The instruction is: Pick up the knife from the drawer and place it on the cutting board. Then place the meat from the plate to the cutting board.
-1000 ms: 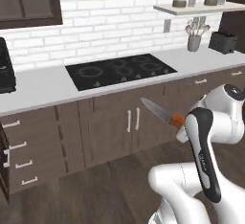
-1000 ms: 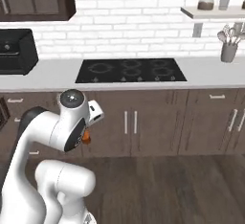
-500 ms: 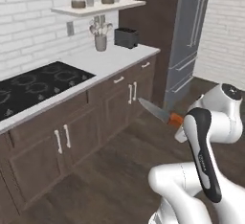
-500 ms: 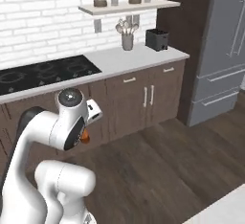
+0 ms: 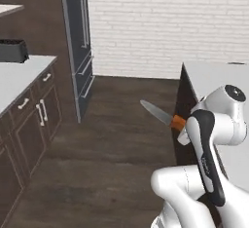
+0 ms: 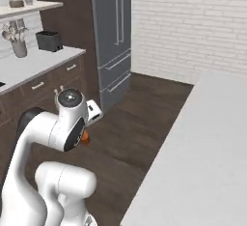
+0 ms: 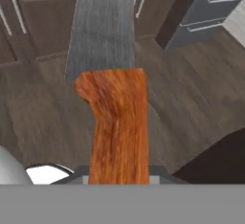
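Your gripper (image 7: 118,170) is clamped on the knife (image 5: 160,114) by its orange handle; the fingertips themselves are cut off. The blade projects over dark floor, left of the grey island counter (image 5: 214,78), toward the refrigerator (image 5: 78,42).

The knife (image 7: 107,74) runs out of the hand view at both ends: its grey blade is cut by the top edge, its orange handle disappears into the grey band below, so the fingers gripping it cannot be made out. In the left base view the handle's rear end is hidden behind the white arm (image 5: 209,139). In the right base view just a sliver of orange shows beneath the arm's joint. The island counter (image 6: 207,162) runs off the frame's right and bottom edges.
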You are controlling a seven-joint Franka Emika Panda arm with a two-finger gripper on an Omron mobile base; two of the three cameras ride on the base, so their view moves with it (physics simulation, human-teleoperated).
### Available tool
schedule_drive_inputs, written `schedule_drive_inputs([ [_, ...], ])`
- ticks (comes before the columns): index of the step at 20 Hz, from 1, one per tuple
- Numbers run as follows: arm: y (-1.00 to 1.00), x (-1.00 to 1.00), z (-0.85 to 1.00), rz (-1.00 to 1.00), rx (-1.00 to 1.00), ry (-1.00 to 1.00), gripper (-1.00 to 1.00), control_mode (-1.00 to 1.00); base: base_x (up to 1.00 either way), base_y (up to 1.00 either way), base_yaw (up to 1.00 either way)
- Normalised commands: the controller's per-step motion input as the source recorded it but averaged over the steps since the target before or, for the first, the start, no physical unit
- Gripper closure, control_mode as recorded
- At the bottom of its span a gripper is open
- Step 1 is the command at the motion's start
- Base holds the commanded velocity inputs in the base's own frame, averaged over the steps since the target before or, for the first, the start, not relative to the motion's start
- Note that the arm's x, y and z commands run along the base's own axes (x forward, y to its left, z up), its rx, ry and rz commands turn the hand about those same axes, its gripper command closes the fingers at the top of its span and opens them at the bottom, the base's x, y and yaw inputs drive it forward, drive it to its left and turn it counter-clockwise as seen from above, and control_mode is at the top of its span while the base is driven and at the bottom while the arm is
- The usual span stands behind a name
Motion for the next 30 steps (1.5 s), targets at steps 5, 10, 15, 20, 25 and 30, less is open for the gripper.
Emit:
schedule_drive_inputs([
  [5,0.00,0.00,0.00,0.00,0.00,0.00,1.00,1.00,0.00,0.11,-0.97],
  [10,0.00,0.00,0.00,0.00,0.00,0.00,1.00,1.00,-0.03,0.00,-0.91],
  [15,0.00,0.00,0.00,0.00,0.00,0.00,1.00,1.00,-0.18,-0.01,-0.84],
  [20,0.00,0.00,0.00,0.00,0.00,0.00,1.00,1.00,-0.19,-0.19,-0.74],
  [25,0.00,0.00,0.00,0.00,0.00,0.00,1.00,1.00,-0.02,-0.65,-0.57],
  [30,0.00,0.00,0.00,0.00,0.00,0.00,1.00,1.00,0.00,-0.72,-0.59],
])
